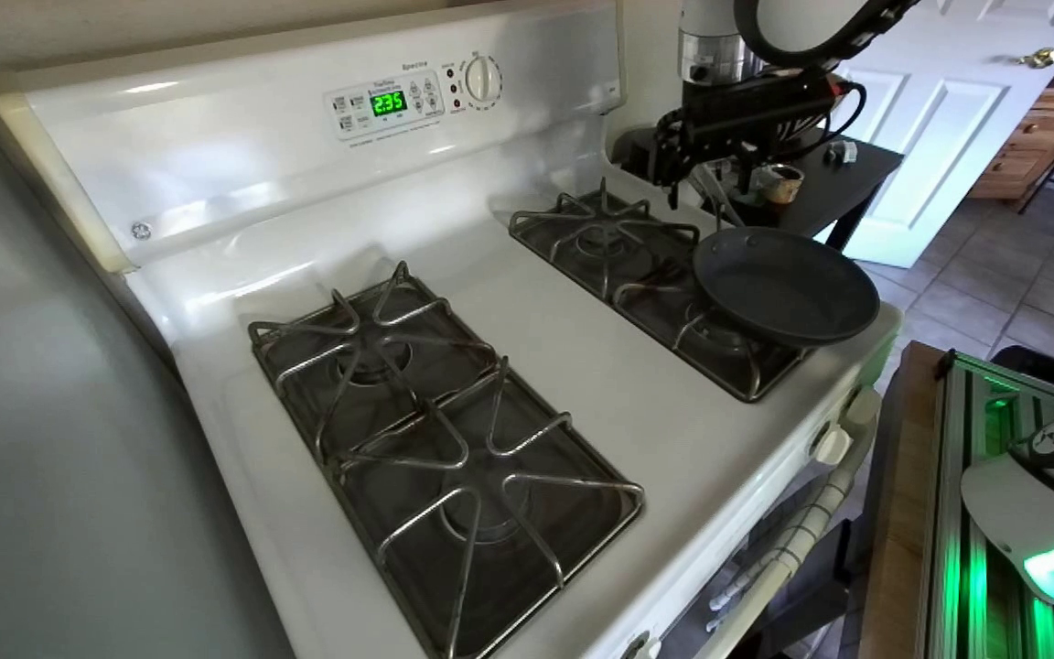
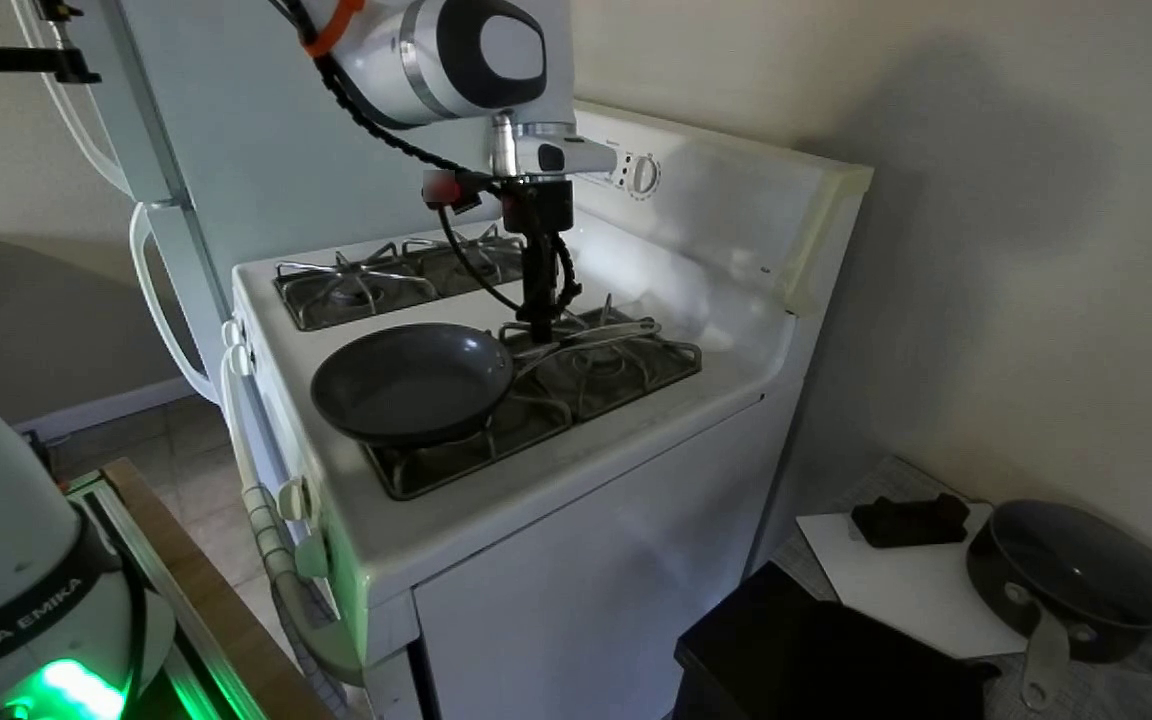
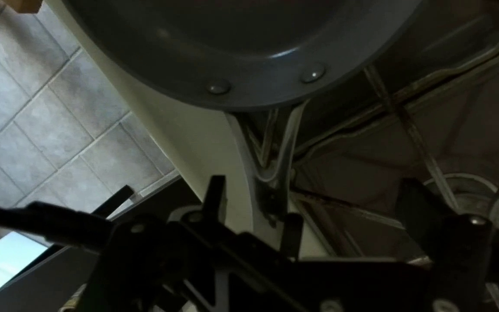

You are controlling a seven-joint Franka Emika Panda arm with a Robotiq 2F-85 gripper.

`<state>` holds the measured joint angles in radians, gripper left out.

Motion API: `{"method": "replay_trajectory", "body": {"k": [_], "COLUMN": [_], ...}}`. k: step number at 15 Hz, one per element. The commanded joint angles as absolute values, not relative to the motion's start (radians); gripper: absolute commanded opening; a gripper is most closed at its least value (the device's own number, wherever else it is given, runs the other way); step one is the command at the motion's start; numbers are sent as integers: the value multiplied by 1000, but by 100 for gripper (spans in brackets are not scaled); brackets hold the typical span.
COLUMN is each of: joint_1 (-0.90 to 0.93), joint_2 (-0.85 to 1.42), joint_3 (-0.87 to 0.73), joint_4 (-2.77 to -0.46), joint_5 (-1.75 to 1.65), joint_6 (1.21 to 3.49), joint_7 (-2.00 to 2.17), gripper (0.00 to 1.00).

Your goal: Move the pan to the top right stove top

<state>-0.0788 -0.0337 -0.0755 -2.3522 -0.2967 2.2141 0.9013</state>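
Observation:
The pan (image 1: 788, 284) is dark, round and shallow. It sits over the right grate's front burner and reaches past the front of the grate; it also shows in an exterior view (image 2: 414, 385) and in the wrist view (image 3: 267, 43). Its grey handle (image 2: 596, 337) points back over the top right stove top (image 1: 602, 240), whose grate bears nothing else. My gripper (image 3: 319, 195) is open, with its fingers to either side of the handle, which lies nearer one finger. The gripper (image 1: 710, 183) hangs close to the pan's rim; whether a finger touches the handle is unclear.
The left grate (image 1: 490, 458) stands across a white strip of stove top. The raised control panel (image 1: 399, 101) bounds the back. A side table (image 1: 843, 178) is beyond the right edge. A saucepan (image 2: 1076, 575) and a black box (image 2: 826, 650) are beside the stove.

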Motion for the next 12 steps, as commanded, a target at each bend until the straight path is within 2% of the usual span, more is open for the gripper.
{"method": "replay_trajectory", "body": {"k": [1, 10, 11, 12], "joint_1": [-95, -137, -141, -144], "joint_2": [-100, -103, -104, -105], "joint_3": [-82, -86, -86, -86], "joint_4": [-2471, -2592, -2598, -2601], "joint_5": [-327, -321, -322, -320], "joint_6": [2316, 2569, 2582, 2586], "joint_7": [849, 836, 833, 828], "gripper": [100, 100, 75, 73]}}
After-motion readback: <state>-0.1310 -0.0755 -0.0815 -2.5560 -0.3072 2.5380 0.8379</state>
